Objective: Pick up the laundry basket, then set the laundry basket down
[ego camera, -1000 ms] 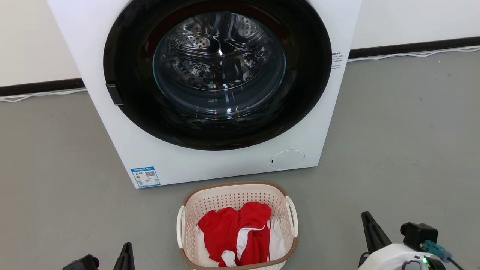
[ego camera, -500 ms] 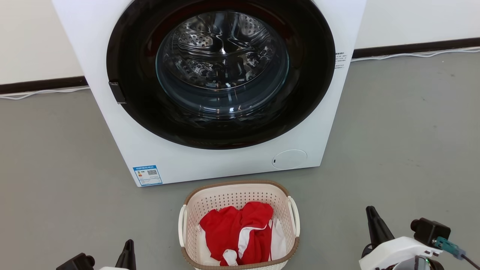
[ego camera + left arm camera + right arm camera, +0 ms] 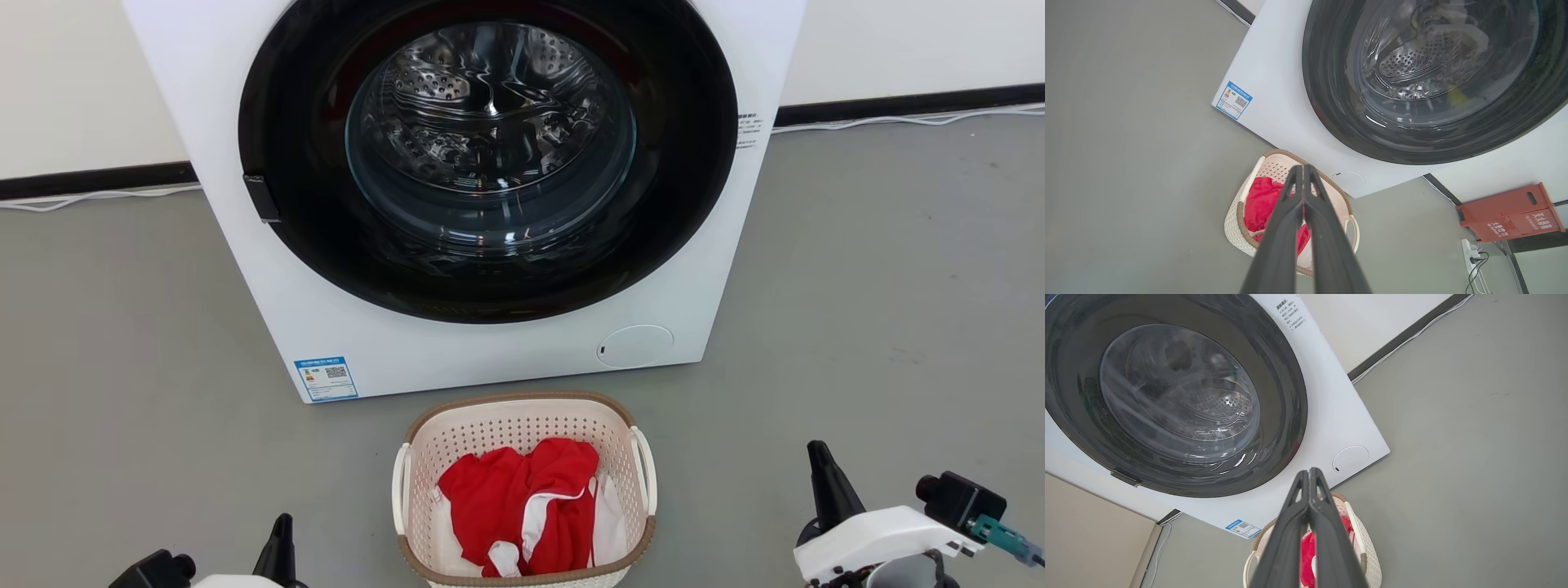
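The grey floor [image 3: 882,286] is carrying all items in the work area. The white washing machine [image 3: 482,188] is standing on it against the wall. Its round dark-framed door [image 3: 490,155] is facing the robot and is showing the metal drum behind the glass.

The laundry basket [image 3: 506,429] is resting upright on the floor just in front of the machine, below the door and between the two arms. Its white loop handles [image 3: 400,490] are sitting on its left and right sides. A red and white garment [image 3: 514,498] is lying crumpled inside it.

The left tool [image 3: 1304,167] is hanging to the left of the basket, clear of it. Its fingers are pressing together at the tips with nothing between them. The right tool [image 3: 1309,471] is hanging to the right of the basket, also clear of it, with its fingers likewise closed on nothing.

A blue label [image 3: 326,378] is sitting on the lower left corner of the machine front. A round cover [image 3: 635,345] is sitting at the lower right.
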Robot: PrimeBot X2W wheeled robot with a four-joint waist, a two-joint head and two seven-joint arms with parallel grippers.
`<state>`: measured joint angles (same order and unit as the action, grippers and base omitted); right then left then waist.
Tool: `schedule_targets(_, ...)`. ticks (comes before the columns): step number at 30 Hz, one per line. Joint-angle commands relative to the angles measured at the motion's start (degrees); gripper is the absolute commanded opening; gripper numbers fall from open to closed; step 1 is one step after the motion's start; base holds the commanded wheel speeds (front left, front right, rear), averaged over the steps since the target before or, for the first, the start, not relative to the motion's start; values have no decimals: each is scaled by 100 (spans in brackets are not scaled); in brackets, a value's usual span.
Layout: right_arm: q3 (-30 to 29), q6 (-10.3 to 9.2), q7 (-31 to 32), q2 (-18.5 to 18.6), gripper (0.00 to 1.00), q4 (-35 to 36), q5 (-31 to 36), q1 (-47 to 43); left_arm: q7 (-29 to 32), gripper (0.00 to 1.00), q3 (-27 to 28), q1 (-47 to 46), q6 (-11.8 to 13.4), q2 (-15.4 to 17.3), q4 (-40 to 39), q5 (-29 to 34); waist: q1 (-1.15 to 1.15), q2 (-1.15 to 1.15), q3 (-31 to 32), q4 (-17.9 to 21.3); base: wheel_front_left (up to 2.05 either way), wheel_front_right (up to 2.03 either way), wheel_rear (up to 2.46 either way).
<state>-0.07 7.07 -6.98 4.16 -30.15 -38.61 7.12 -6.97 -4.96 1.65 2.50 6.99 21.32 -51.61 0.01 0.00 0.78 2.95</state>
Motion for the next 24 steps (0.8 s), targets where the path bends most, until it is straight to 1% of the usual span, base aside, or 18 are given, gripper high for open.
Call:
schedule_targets(1,-14,16,61,15,0,230,-225,118,60,0,142,-337,-58,22,-185,-192,-1,0,-2,-7,0,0,0)
schedule_targets(24,-193,23,424,-25,0,619,-1667,59,423,0,427,-463,-323,-100,-337,-1277,-1,0,-29,-88,0,0,0)
